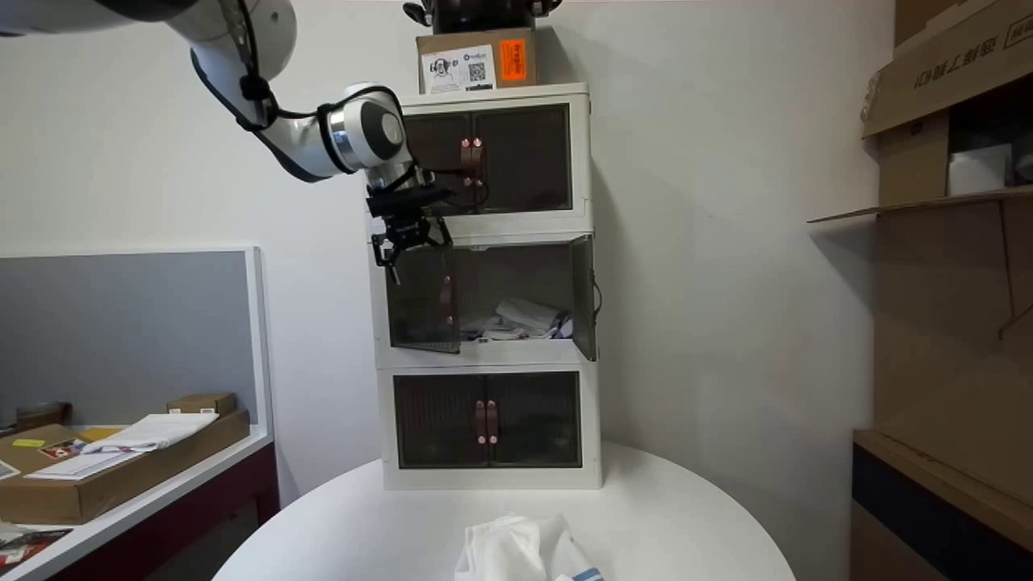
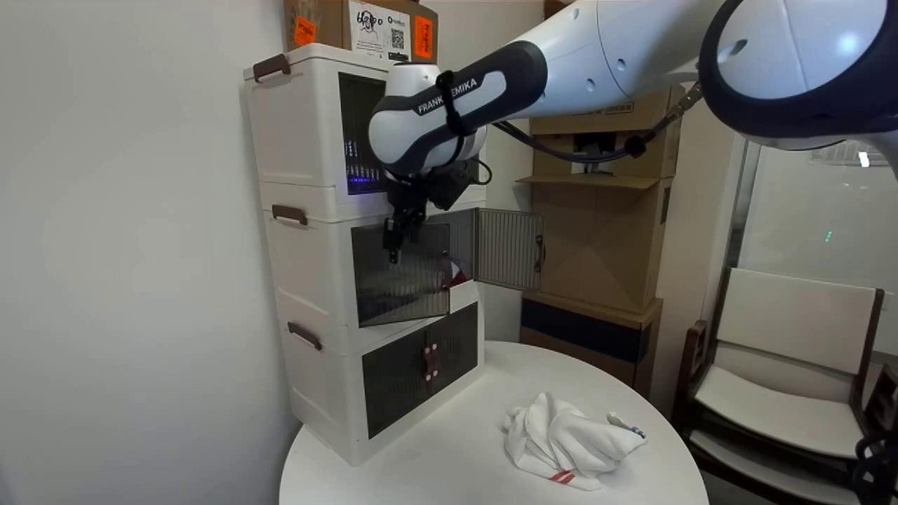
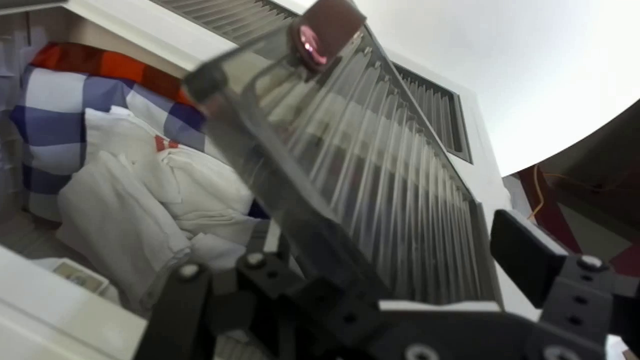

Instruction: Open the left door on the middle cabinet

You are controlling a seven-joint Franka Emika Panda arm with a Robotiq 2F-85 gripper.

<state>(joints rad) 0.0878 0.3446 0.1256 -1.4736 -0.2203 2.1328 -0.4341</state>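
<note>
L door (image 1: 421, 316) of mid. cabinet (image 1: 516, 353) stood ajar, R door (image 1: 584, 303) wide open. End effector (image 1: 420, 261) hung at cabinet's upper front, jaws wide apart, nil gripped.

The arm (image 2: 603, 42) slopes down to the wrist (image 1: 374, 131), black fingers (image 3: 525, 257) pointing downward, spread apart.

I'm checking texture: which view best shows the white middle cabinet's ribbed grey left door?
Wrist view: the left door is close, ribs distinct. Both exterior views show it ajar, ribs fainter, partly behind the black claw.
</note>
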